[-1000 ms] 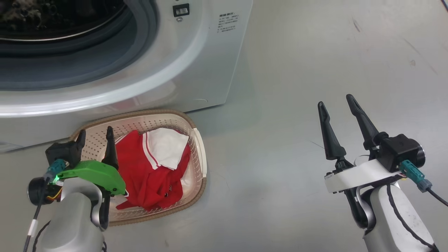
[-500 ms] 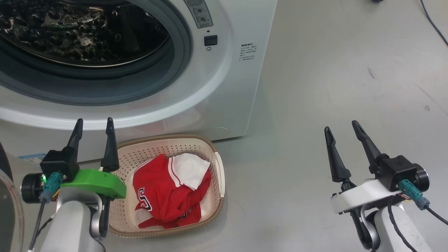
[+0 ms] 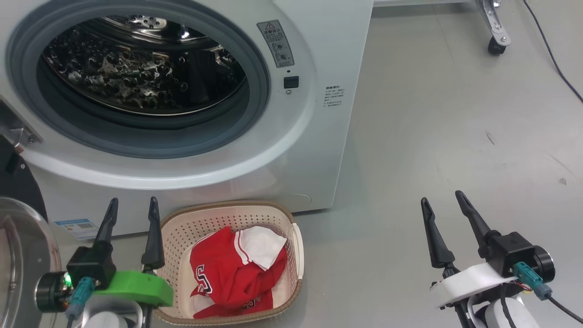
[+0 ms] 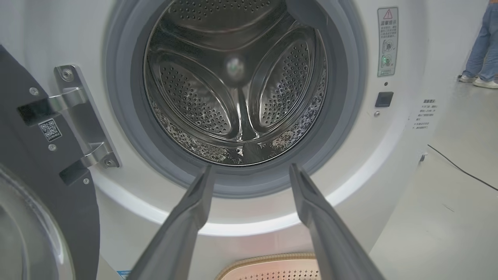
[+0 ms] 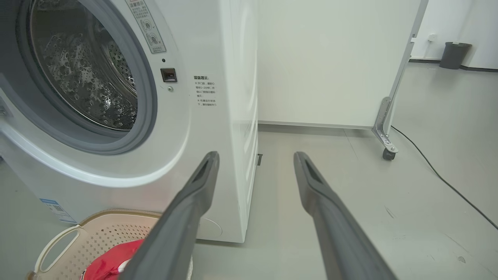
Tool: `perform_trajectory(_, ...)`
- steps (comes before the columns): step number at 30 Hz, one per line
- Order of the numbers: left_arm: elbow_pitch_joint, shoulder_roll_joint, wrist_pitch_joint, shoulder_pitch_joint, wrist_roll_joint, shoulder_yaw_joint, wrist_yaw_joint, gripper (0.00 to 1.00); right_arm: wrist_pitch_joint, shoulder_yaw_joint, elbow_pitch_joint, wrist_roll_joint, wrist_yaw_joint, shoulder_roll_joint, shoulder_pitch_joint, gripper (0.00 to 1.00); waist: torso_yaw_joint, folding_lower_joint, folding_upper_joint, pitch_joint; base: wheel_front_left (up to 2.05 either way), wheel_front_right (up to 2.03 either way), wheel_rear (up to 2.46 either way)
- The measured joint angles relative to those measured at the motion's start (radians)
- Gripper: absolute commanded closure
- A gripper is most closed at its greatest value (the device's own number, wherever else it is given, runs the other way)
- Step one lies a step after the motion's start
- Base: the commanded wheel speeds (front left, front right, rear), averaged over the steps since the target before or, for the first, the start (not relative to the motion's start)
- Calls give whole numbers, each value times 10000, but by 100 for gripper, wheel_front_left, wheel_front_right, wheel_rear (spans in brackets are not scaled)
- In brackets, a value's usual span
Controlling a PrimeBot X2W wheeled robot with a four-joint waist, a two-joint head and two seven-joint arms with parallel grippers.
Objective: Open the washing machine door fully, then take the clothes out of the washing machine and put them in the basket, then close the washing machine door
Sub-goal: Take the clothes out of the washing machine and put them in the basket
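The white washing machine stands with its steel drum in plain sight and nothing showing inside it. The washing machine door hangs swung out at the far left, black rim and glass dome showing. On the floor before the machine sits the cream basket, holding the red and white clothes. My left gripper is open beside the basket's left rim, fingers aimed at the drum mouth. My right gripper is open over bare floor, well right of the basket.
A white panel on a castered metal leg stands behind and right of the machine, with a black cable trailing across the grey floor. A person's legs show far off. A dark bin stands by the far wall.
The head camera has tilted up, bringing the drum and open door into view. My left gripper has drawn back from over the basket to its left side, empty. The clothes stay in the basket.
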Motion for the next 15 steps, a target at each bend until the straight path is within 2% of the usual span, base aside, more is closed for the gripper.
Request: perform_trajectory(15,-1145,-4,90,1471,134,-247,226,0,2,146,-100,0,-161,40,650,0,-22,0,0,-665,0,0,0)
